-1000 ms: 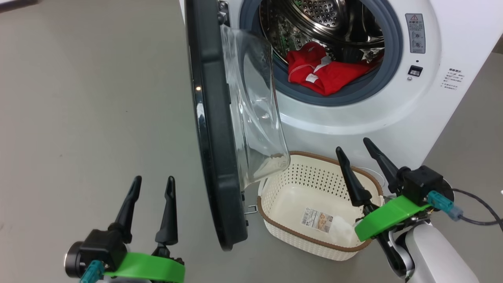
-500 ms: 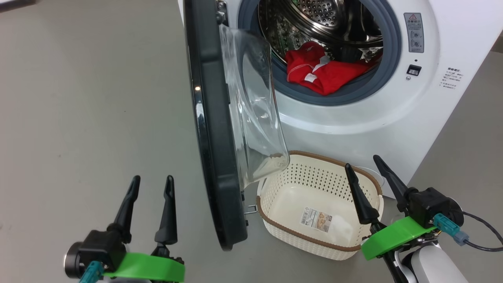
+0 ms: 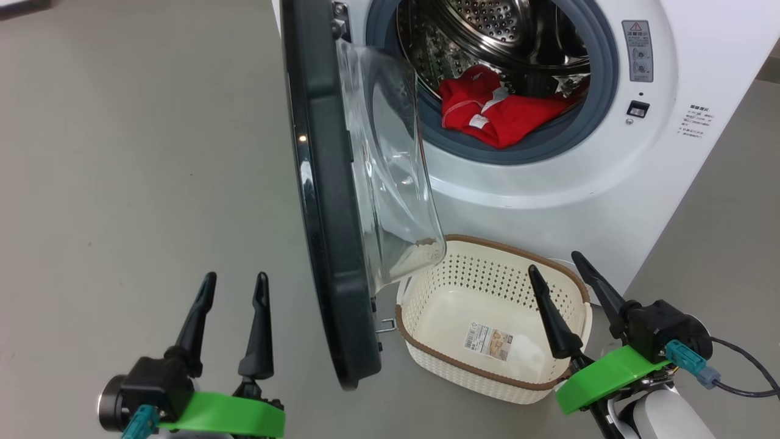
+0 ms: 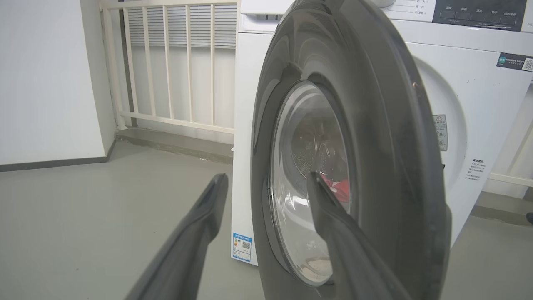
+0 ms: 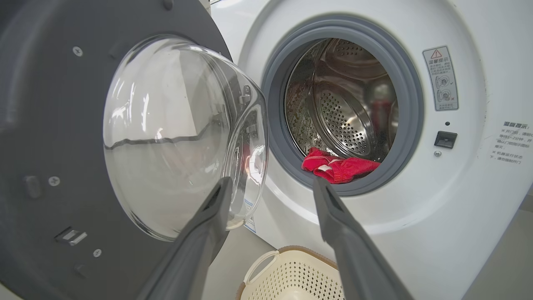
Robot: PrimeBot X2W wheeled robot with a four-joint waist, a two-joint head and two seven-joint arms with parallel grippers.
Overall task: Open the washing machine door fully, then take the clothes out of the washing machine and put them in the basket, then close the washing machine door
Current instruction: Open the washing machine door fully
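Note:
The washing machine (image 3: 548, 189) stands with its door (image 3: 326, 201) swung out edge-on toward me, the glass bowl (image 3: 390, 177) bulging to the right. Red clothes (image 3: 496, 113) lie at the drum's front lip, also seen as red clothes (image 5: 337, 166) in the right wrist view. The cream basket (image 3: 487, 292) sits on the floor below the opening, with just a paper label on its bottom. My left gripper (image 3: 234, 283) is open, left of the door, facing the door's outer face (image 4: 374, 146). My right gripper (image 3: 554, 262) is open above the basket's right rim, nothing between its fingers.
Grey floor (image 3: 134, 152) spreads wide to the left of the door. A white railing (image 4: 175, 66) and a wall stand behind the machine's left side. A dark cable (image 3: 743, 372) trails from my right wrist.
My right gripper has drawn back and down, away from the machine, toward the basket's right rim. The left gripper and the door have kept still. The camera shifted slightly.

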